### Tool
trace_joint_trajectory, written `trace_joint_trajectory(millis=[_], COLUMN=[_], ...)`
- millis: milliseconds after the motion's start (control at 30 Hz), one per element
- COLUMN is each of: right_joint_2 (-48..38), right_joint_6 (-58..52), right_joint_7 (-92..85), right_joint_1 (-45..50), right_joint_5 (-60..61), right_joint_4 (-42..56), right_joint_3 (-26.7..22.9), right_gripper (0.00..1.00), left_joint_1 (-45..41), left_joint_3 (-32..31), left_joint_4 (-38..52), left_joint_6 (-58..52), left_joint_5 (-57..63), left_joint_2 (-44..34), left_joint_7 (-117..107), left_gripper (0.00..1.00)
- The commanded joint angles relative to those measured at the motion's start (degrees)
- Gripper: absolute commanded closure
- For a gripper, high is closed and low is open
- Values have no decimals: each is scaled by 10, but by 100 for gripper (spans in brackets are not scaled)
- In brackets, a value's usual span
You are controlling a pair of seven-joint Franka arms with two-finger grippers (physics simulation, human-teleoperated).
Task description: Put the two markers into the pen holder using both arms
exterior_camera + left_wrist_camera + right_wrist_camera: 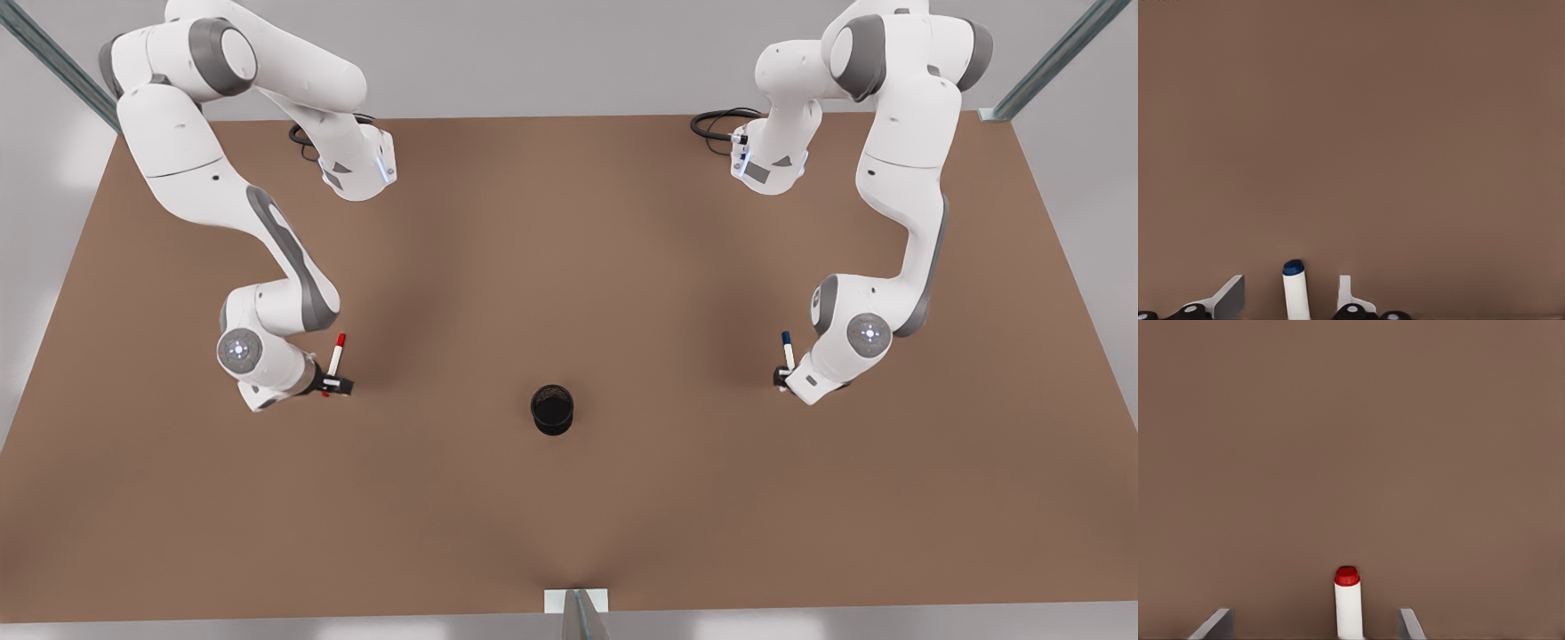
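The red-capped marker (336, 358) lies on the brown table (569, 222) at the front view's left. My right gripper (337, 385) straddles its near end, and its fingers (1217, 625) stand wide apart on both sides of the white barrel (1349, 608). At the front view's right lies the blue-capped marker (787, 350), with my left gripper (781, 380) at its near end. There the fingers (1230, 299) sit closer to the barrel (1295, 293) but still leave a gap on each side. The black pen holder (552, 409) stands upright between the two arms, near the table's middle front.
Black cables (716, 124) lie at the arm bases on the far side of the table. Metal frame posts (1053, 62) rise at the far corners, and a small bracket (576, 603) sits at the near edge. Bare table surrounds the holder.
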Motion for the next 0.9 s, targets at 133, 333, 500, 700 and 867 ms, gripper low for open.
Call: trace_joint_trajectory(millis=[133, 333, 500, 700, 867], right_joint_2=[-4, 3, 11, 10, 11], right_joint_6=[44, 44, 48, 47, 47], right_joint_7=[-33, -33, -33, -33, -33], right_joint_1=[-34, -29, -34, -33, -33], right_joint_5=[-13, -17, -37, -38, -38], right_joint_4=[-29, -28, -28, -32, -32], right_joint_3=[15, 15, 15, 15, 15], right_gripper=[9, 30, 34, 45, 54], left_joint_1=[7, 10, 9, 9, 8], left_joint_3=[0, 1, 1, 1, 1], left_joint_4=[-12, -13, -13, -14, -15], left_joint_6=[6, 6, 6, 5, 5], left_joint_5=[0, 0, 0, 0, 0], left_joint_2=[3, 7, 9, 8, 9], left_joint_7=[5, -31, -34, -35, -39], left_gripper=[25, 27, 38, 60, 64])
